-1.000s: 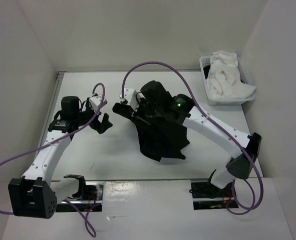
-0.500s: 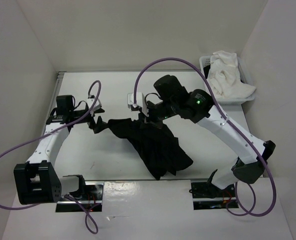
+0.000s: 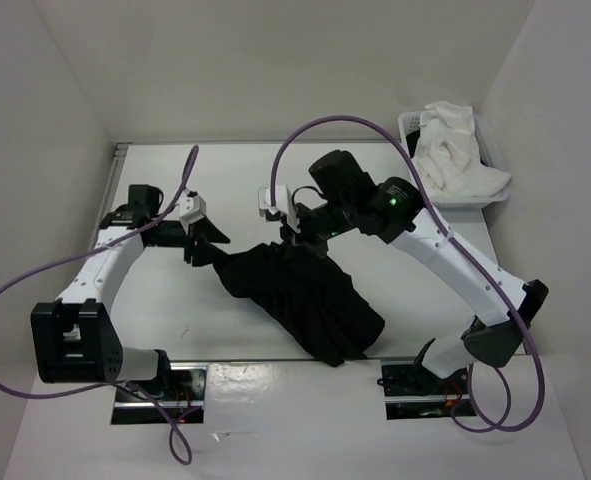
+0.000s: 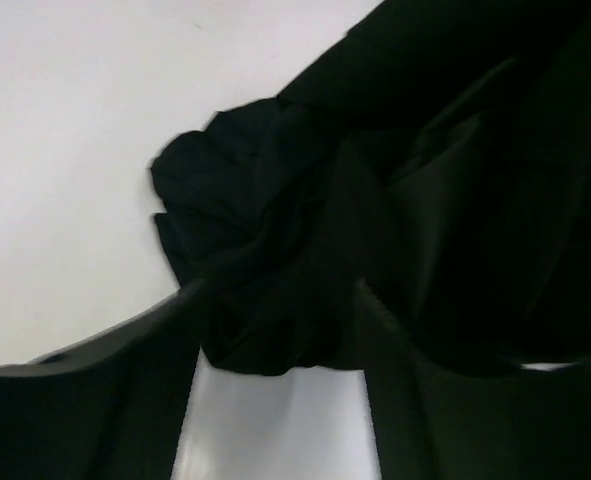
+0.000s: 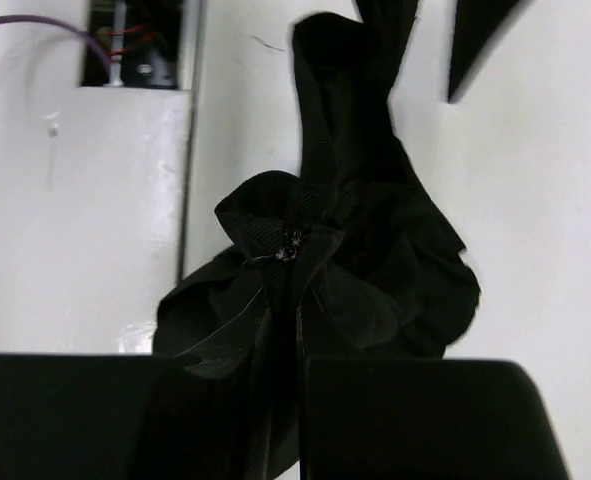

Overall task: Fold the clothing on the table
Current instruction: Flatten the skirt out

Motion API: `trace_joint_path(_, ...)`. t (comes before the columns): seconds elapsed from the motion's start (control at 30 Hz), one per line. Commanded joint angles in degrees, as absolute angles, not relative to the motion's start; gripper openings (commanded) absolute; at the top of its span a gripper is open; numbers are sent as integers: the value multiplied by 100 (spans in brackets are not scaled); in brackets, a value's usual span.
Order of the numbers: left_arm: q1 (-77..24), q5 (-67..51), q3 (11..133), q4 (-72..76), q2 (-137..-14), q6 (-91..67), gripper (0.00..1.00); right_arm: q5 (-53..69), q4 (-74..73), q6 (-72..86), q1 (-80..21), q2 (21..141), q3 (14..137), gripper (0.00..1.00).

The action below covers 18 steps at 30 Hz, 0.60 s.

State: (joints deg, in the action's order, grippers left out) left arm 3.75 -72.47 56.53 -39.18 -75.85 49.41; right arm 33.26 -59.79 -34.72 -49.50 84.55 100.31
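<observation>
Left pincer point(image 4: 275, 305), jaws apart astride a bunch of the skirt point(image 3: 310, 295) toward the bench's point(image 3: 225, 180) left edge, should bite deep before pulling against the right pincer point(image 5: 285, 345), clamped on that skirt.

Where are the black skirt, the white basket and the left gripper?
black skirt point(image 3: 310, 300): top view, middle of the cloth.
white basket point(image 3: 455, 204): top view, its near wall.
left gripper point(image 3: 203, 245): top view, between its fingertips.
</observation>
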Motion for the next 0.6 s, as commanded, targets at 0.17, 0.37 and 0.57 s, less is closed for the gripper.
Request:
trace_joint_path(0.17,333,-7462,6512,-4887,-7937,5416,0,1392,-4229,-2287,-4456,8131,9520,0)
trace_joint_path(0.37,1160,-7190,6224,-4501,-6842,4810,0,176,-3630,-2083,-4255,7945,9149,0)
trace_joint_path(0.57,1283,-6892,5624,-3743,-5555,3929,0,210,-3454,-1969,-3964,7831,9035,0)
